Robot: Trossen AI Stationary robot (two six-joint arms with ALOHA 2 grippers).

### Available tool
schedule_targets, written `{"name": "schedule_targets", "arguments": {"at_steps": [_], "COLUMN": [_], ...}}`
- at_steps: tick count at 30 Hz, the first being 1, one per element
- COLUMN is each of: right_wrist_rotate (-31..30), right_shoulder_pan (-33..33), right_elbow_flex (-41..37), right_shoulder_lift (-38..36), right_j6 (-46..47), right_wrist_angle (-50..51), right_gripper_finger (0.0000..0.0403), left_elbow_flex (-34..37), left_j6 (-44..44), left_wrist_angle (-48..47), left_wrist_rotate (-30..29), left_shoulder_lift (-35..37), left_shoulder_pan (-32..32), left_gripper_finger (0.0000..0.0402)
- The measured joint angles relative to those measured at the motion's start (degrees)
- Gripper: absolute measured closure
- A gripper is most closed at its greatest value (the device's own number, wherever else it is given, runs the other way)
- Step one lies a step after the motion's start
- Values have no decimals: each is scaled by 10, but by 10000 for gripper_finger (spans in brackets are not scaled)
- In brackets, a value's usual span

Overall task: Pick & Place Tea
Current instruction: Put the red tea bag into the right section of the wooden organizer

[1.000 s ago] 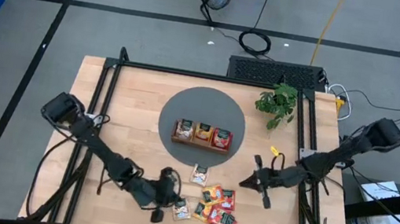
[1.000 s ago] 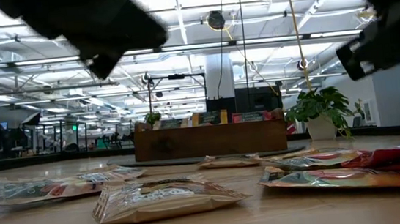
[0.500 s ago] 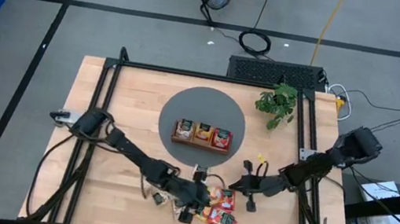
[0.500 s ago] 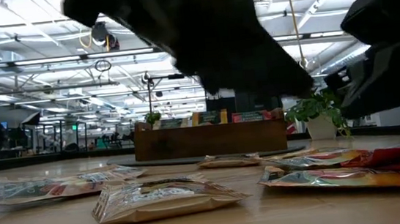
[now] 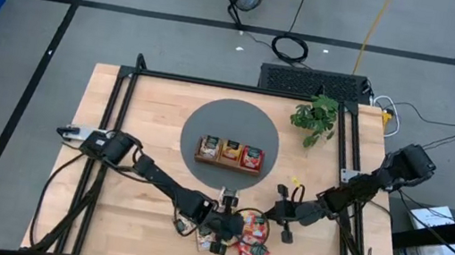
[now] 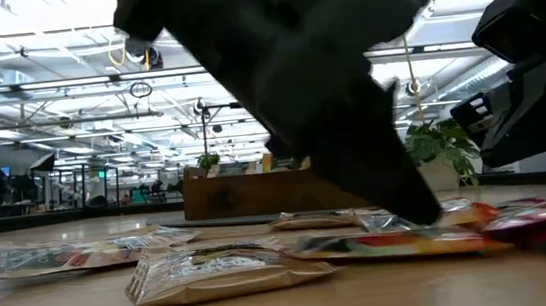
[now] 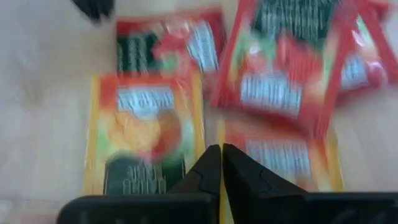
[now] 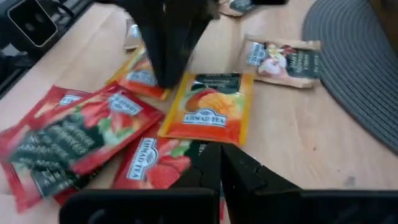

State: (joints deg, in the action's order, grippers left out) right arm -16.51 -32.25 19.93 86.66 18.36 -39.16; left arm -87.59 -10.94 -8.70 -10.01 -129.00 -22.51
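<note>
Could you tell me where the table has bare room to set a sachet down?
Bare wood lies left of the grey round mat and behind the left gripper. The front right is crowded: loose tea sachets, both grippers, right gripper.

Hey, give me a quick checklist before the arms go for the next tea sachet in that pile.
1. Left gripper over the sachet pile: ok, above an orange-yellow square sachet.
2. Left gripper empty: ok, fingers shut, nothing between.
3. Right gripper empty: ok, shut, beside the pile.
4. Red sachets lie separate: not ok, they overlap.
5. Brown three-compartment wooden tray reachable: ok, on the grey round mat.
6. Free tray space: cannot tell.
</note>
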Motion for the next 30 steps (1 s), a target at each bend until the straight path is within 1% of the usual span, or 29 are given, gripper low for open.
{"name": "schedule_targets", "arguments": {"at_steps": [2, 8, 11, 14, 17, 20, 23, 25, 28, 30], "right_wrist_rotate": [0, 0, 0, 0, 0, 0, 1, 2, 2, 2], "right_shoulder_pan": [0, 0, 0, 4, 11, 12, 12, 12, 12, 12], "right_elbow_flex": [2, 1, 1, 1, 1, 1, 1, 2, 1, 1], "right_shoulder_lift": [1, 0, 0, 0, 1, 2, 2, 2, 2, 2], "right_j6": [1, 3, 3, 1, 1, 0, 0, 3, 17, 20], "right_wrist_angle": [1, 3, -1, -4, -5, -4, -2, 5, 25, 26], "right_gripper_finger": [403, 403, 403, 403, 403, 403, 403, 403, 403, 403], "left_elbow_flex": [1, 0, 1, 3, 1, -6, -9, -8, -9, -8], "left_j6": [-16, -42, -8, 39, 74, 91, 96, 98, 92, 82], "left_wrist_angle": [-22, -64, -59, -20, -6, 3, 32, 23, 12, -7], "left_wrist_rotate": [-11, -8, -14, -35, -46, -57, -78, -91, -84, -78], "left_shoulder_lift": [-2, 1, 4, 5, 13, 27, 30, 29, 23, 21], "left_shoulder_pan": [1, 1, -5, -14, -22, -25, -21, -15, 0, 8], "left_gripper_finger": [378, 397, 390, 376, 370, 372, 381, 390, 397, 393]}}
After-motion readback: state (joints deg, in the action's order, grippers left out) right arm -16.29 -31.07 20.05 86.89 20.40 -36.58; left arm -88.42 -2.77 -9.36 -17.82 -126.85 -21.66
